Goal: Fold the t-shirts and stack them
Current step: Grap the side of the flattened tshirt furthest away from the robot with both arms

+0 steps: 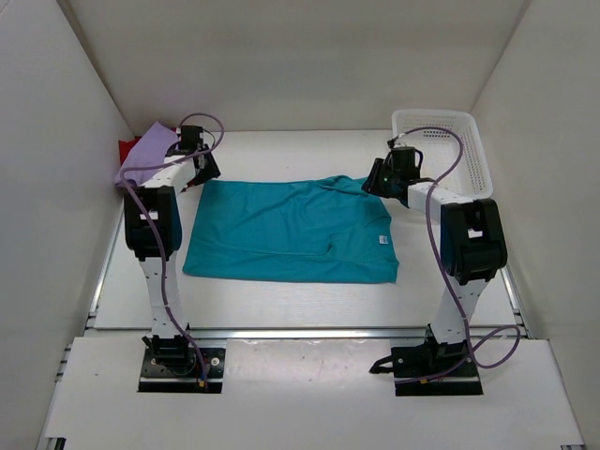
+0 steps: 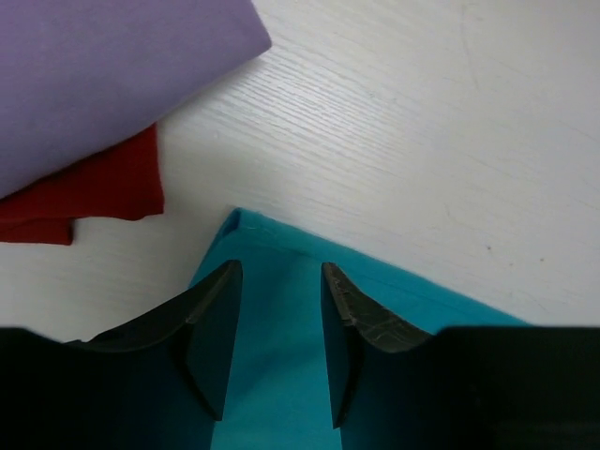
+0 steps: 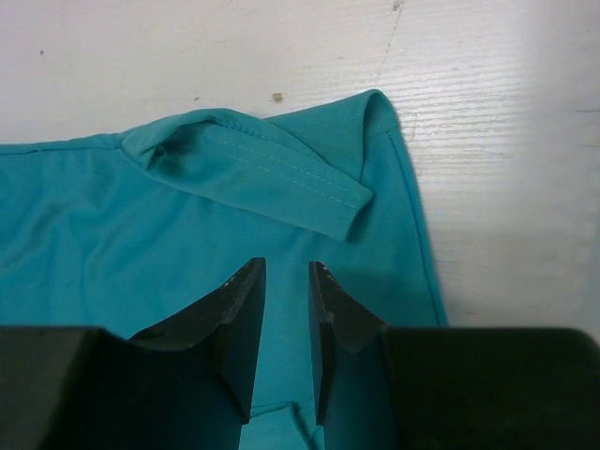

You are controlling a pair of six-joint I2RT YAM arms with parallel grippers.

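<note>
White desk (image 1: 281, 309) between plain white walls carries everything, and the teal shirt (image 1: 291, 234) lies flat at its middle as a wide rectangle, white label near its right end. Your left end effector (image 2: 281, 272) hovers over the teal shirt's far left corner. Its jaws are apart with nothing pinched, and the cloth lies flat beneath them. Your right end effector (image 3: 286, 267) hangs over the far right corner, jaws likewise parted and empty, just short of a sleeve turned back onto the body.

Beyond the teal shirt's far left corner, the lavender shirt (image 2: 112, 75) rests folded on the red shirt (image 2: 94, 192). The basket (image 1: 450, 141) stands beyond the far right corner.

This looks like mid-fold on the last shirt: narrowed lengthwise, not yet folded across. Next, you need a fresh pinch at each far corner. Then carry the far edge over toward the near one without dragging the turned sleeve loose. Stacking on the lavender shirt comes after.
</note>
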